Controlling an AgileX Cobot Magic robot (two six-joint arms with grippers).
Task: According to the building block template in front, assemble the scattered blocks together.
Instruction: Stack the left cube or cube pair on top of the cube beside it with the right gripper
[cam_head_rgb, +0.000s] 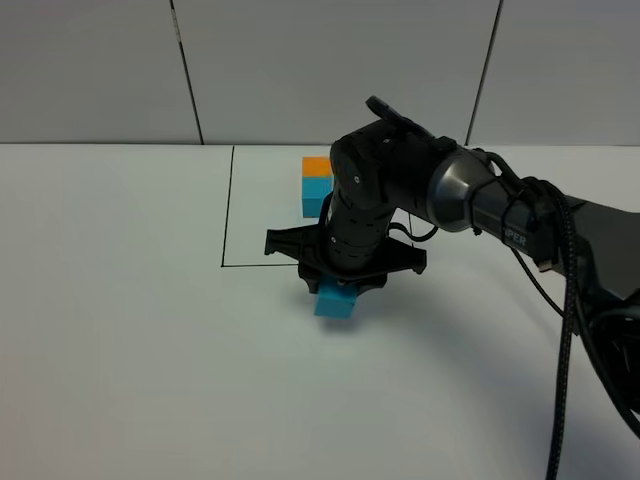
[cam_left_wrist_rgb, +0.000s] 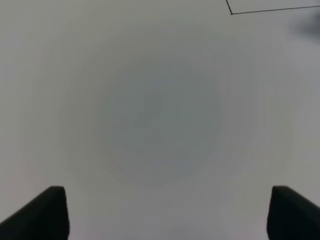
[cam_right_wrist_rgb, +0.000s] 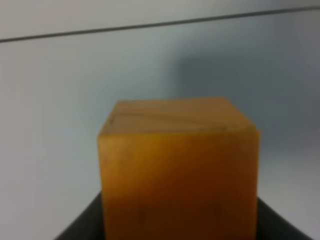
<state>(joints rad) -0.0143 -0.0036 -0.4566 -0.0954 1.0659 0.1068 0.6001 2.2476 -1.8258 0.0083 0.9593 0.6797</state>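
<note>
A: Two arms on the rig, one working. Big white desk (cam_head_rgb: 120, 330), black drawn frame (cam_head_rgb: 226, 215) on it. Right arm (cam_head_rgb: 500, 205) reaches across, wrist pointing down just outside the frame's near line.

B: Its load?

A: Right claw (cam_head_rgb: 338, 285) holds the teal cube (cam_head_rgb: 335, 303) above the desk. Wrist view is filled by an orange cube (cam_right_wrist_rgb: 179, 165) between dark claw parts. Closed on it, I judge, though the contact itself is hidden.

B: So orange is carried together with teal?

A: Likely on or beside it; overhead view hides the orange cube, so I can't tell which.

B: Template?

A: Template pair (cam_head_rgb: 316, 186) inside the frame, orange behind teal, partly masked by the arm.

B: Risks?

A: Release off-centre and the pair slides or tips. Claw fingers could nudge teal sideways, spoiling alignment. Arm bulk blocks the overhead check.

B: Left side?

A: Left claw (cam_left_wrist_rgb: 160, 210) spread wide, nothing between its tips, hovering over bare desk, a frame corner just visible far off.
</note>
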